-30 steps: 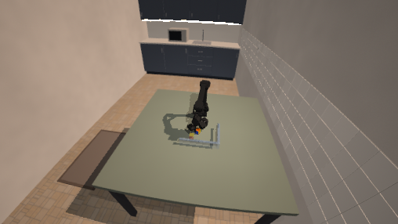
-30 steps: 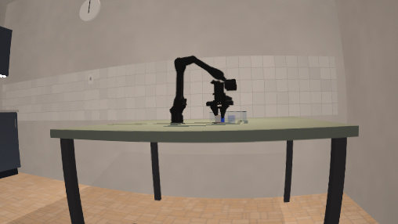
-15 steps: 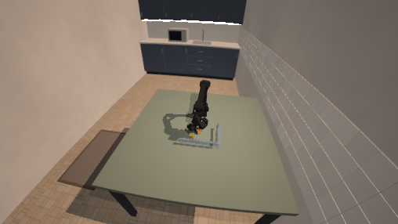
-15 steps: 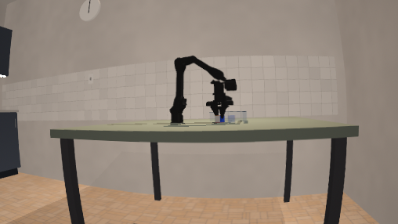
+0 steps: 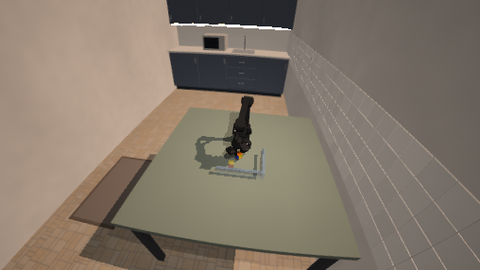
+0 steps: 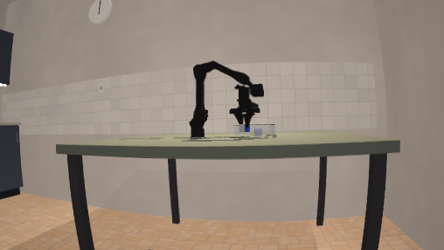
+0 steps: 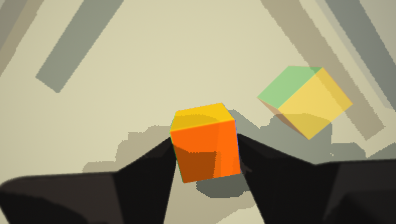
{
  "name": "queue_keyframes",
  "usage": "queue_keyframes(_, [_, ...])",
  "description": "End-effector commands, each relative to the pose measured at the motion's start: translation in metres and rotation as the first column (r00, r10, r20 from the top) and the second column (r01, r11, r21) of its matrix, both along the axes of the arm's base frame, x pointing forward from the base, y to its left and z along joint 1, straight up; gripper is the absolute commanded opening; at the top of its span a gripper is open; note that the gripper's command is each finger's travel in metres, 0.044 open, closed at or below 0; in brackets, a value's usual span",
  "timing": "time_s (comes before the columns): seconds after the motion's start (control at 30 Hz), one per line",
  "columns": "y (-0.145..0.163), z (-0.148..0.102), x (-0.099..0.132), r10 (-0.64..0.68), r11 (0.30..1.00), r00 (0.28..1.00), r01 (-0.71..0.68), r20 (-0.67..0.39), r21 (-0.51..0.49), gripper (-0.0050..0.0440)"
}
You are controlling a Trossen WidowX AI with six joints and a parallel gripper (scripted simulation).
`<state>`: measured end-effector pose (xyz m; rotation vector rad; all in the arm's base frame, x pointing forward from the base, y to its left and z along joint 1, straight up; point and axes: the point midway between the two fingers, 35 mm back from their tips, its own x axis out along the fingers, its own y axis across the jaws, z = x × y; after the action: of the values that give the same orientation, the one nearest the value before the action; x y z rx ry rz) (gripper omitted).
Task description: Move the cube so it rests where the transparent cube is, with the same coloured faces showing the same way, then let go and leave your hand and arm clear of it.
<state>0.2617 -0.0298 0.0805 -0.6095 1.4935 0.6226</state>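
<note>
The cube [image 7: 205,142] shows an orange face toward the wrist camera and a yellow face on top. My gripper [image 7: 205,140] is shut on it, with one black finger pressed on each side, low over the green table. In the top view the cube [image 5: 239,155] shows orange and blue under the arm's hand. In the exterior view it shows as a blue patch [image 6: 246,128] between the fingertips. The transparent cube [image 7: 305,101] shows green and yellow faces, tilted, to the right and a little beyond the held cube. It also shows faintly in the exterior view [image 6: 258,131].
A pale L-shaped rail [image 5: 257,170] lies on the table beside the cube. The arm's base [image 6: 197,127] stands behind the work spot. A brown mat lies beside the table's left edge.
</note>
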Motion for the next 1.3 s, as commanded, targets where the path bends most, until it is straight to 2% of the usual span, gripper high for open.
queue_keyframes(0.0, [-0.001,0.009,0.005,-0.005,1.000,0.999,0.005,0.050,0.018,0.0000])
queue_keyframes(0.4, [-0.003,0.002,0.003,-0.051,0.961,0.959,-0.029,0.279,0.276,0.0000])
queue_keyframes(0.47, [-0.003,0.002,0.003,-0.051,0.961,0.959,-0.029,0.279,0.276,0.0000])
queue_keyframes(0.67, [-0.004,0.003,0.002,-0.071,0.937,0.922,-0.069,0.380,0.342,0.0000])
queue_keyframes(1.07, [-0.004,0.003,0.002,-0.072,0.936,0.921,-0.071,0.384,0.346,0.0000])
queue_keyframes(1.27, [-0.004,-0.011,0.006,-0.116,0.891,0.885,-0.109,0.452,0.442,0.0000])
